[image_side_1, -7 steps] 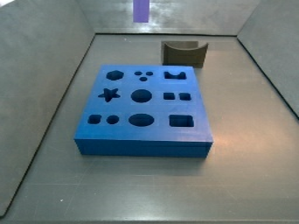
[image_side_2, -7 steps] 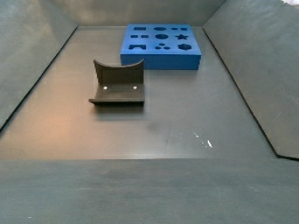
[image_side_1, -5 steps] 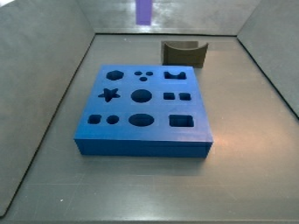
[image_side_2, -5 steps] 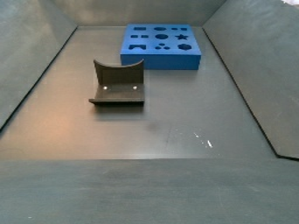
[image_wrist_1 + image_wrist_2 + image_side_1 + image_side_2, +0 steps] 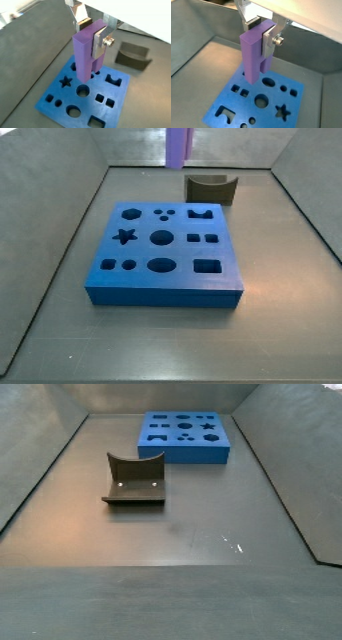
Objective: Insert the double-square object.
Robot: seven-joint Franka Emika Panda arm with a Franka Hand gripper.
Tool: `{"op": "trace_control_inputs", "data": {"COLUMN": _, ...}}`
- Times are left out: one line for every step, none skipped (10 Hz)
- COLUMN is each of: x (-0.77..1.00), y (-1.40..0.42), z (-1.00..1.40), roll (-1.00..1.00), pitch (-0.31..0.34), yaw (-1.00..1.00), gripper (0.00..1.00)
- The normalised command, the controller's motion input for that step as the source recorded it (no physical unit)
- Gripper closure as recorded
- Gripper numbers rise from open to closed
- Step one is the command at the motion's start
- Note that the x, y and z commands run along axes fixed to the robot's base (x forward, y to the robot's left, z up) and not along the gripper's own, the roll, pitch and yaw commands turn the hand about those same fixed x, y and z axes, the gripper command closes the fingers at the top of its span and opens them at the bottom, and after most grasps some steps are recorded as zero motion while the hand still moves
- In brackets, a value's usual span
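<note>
My gripper (image 5: 89,29) is shut on the double-square object (image 5: 88,52), a tall lavender peg held upright high above the blue board (image 5: 83,95). The same shows in both wrist views: gripper (image 5: 261,29), peg (image 5: 256,50), board (image 5: 261,102). The silver fingers (image 5: 100,40) clamp the peg near its upper end. In a side view only the peg's lower end (image 5: 178,146) shows at the upper edge, above and behind the board (image 5: 166,255); the gripper is out of that frame. In a side view the board (image 5: 186,435) lies at the far end, with peg and gripper out of view.
A dark grey curved block (image 5: 211,188) stands behind the board; it also shows in a side view (image 5: 135,479) and a wrist view (image 5: 133,55). Grey walls slope up round the floor (image 5: 174,524).
The peg's lower end has come down further into a side view and shifted slightly right. The board and the curved block have not moved.
</note>
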Motion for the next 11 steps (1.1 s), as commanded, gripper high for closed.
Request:
{"op": "trace_control_inputs", "data": {"x": 0.0, "y": 0.0, "z": -0.28, "roll": 0.09, "pitch": -0.027, "yaw": -1.0, "gripper": 1.0}}
{"op": "trace_control_inputs", "data": {"x": 0.0, "y": 0.0, "z": -0.28, "roll": 0.09, "pitch": -0.03, "yaw": -1.0, "gripper": 1.0}}
{"op": "trace_control_inputs", "data": {"x": 0.0, "y": 0.0, "z": -0.29, "roll": 0.08, "pitch": -0.029, "yaw": -1.0, "gripper": 1.0}}
{"op": "trace_control_inputs", "data": {"x": 0.0, "y": 0.0, "z": -0.29, "roll": 0.07, "pitch": -0.034, "yaw": -1.0, "gripper": 1.0}}
{"op": "trace_control_inputs", "data": {"x": 0.0, "y": 0.0, "z": -0.29, "roll": 0.07, "pitch": -0.031, "yaw": -1.0, "gripper": 1.0}}
{"op": "trace_control_inputs", "data": {"x": 0.14, "y": 0.0, "z": -0.45, "roll": 0.0, "pitch": -0.009, "yaw": -0.98, "gripper": 1.0}}
{"op": "trace_control_inputs", "data": {"x": 0.19, "y": 0.0, "z": -0.48, "roll": 0.0, "pitch": 0.0, "yaw": -0.95, "gripper": 1.0}}
{"op": "trace_control_inputs", "data": {"x": 0.17, "y": 0.01, "z": -0.44, "roll": -0.02, "pitch": 0.0, "yaw": -0.97, "gripper": 1.0}}
{"op": "trace_control_inputs", "data": {"x": 0.14, "y": 0.02, "z": -0.43, "roll": -0.04, "pitch": 0.0, "yaw": -1.0, "gripper": 1.0}}
{"op": "trace_control_inputs", "data": {"x": 0.13, "y": 0.02, "z": -0.45, "roll": -0.04, "pitch": 0.0, "yaw": -1.0, "gripper": 1.0}}
{"op": "trace_control_inputs", "data": {"x": 0.12, "y": 0.01, "z": -0.45, "roll": -0.04, "pitch": 0.0, "yaw": -1.0, "gripper": 1.0}}
